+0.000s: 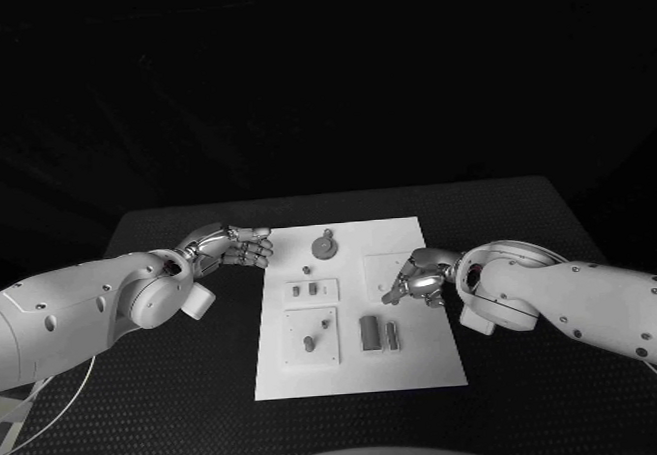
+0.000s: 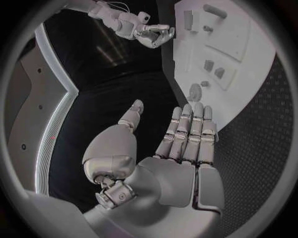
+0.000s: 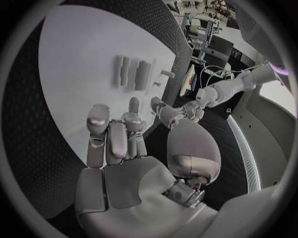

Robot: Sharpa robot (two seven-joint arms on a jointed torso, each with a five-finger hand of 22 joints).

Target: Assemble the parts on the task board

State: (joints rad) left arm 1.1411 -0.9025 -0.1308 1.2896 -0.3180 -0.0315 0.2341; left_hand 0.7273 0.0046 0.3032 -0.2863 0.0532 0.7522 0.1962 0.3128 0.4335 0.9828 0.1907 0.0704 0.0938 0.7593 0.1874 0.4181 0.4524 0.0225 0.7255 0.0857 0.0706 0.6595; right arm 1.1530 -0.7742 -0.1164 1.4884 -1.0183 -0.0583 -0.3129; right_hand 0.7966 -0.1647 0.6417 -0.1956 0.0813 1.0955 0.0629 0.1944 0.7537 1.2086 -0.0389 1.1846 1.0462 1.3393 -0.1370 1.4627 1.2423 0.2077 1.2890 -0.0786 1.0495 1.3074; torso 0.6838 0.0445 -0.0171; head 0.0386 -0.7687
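Observation:
The white task board lies in the middle of the black table. On it are a round grey part with a stem, two small parts, a short peg and upright rectangular pieces. My left hand hovers just off the board's far left corner, fingers straight, thumb apart, holding nothing; the round part lies just beyond its fingertips. My right hand hangs over the board's right edge, empty, fingers curled toward the rectangular pieces.
The dark textured table surrounds the board on every side. A raised square plate carries the peg on the board's near left. The right hand also appears in the left wrist view, across the board.

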